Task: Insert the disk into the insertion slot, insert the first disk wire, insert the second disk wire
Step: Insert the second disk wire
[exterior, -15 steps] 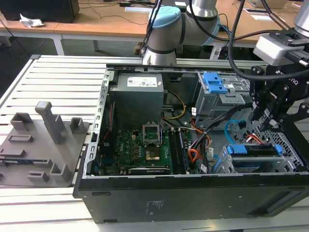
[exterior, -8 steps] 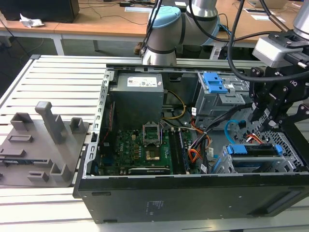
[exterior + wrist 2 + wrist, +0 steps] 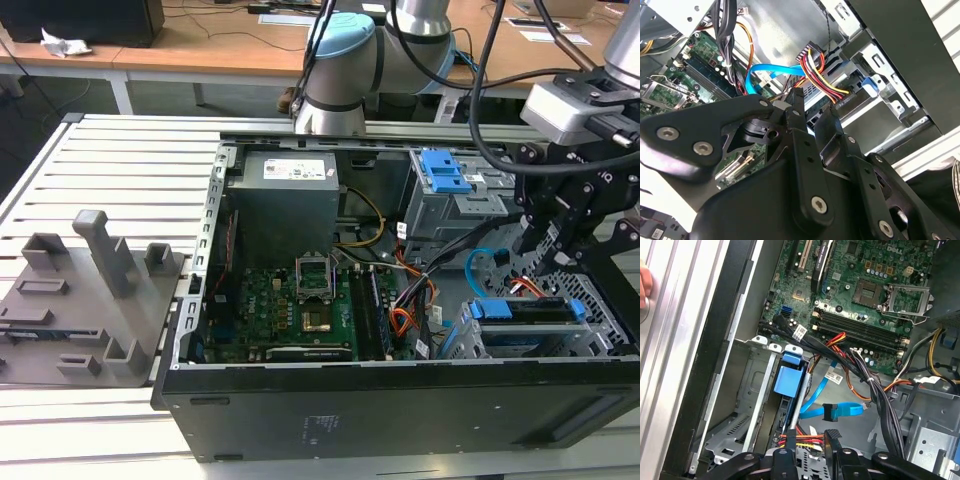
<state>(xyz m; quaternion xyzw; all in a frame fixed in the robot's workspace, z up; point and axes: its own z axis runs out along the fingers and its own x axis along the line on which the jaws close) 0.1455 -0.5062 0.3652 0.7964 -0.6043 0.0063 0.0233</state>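
Hovering over the drive corner of the open computer case point(image 3: 400, 410), on the exterior view's right, the gripper point(image 3: 548, 232) hangs just above the insertion slot point(image 3: 470, 335). The disk point(image 3: 530, 312) already sits in that low grey bay, its blue carrier tab point(image 3: 791, 377) plain in the first wrist view, so step 1 of the 3 looks done.

In the second wrist view the fingers point(image 3: 799, 116) reach toward the red, yellow and black power wire bundle point(image 3: 816, 74), whose dark connector lies at the drive's edge. They stand about half open, with a gap between them, and I cannot tell whether they pinch the connector or merely press near it. In the first wrist view the same bundle point(image 3: 802, 440) shows between the fingertips, right at the drive.

My judgement is that the wire steps are in hand, most likely the 1st disk wire. The blue data cable point(image 3: 832, 410) loops loose beside the bay, its black plug apart from the drive, so that 1 appears unplugged.

Seating a plug here calls for squaring it with the drive's socket and pushing straight along the socket's axis. The black cable bundle point(image 3: 880, 390) running off the motherboard point(image 3: 290, 305) crowds the approach. The taller cage with the blue ribbed tab point(image 3: 445, 172) stands behind and takes no part.
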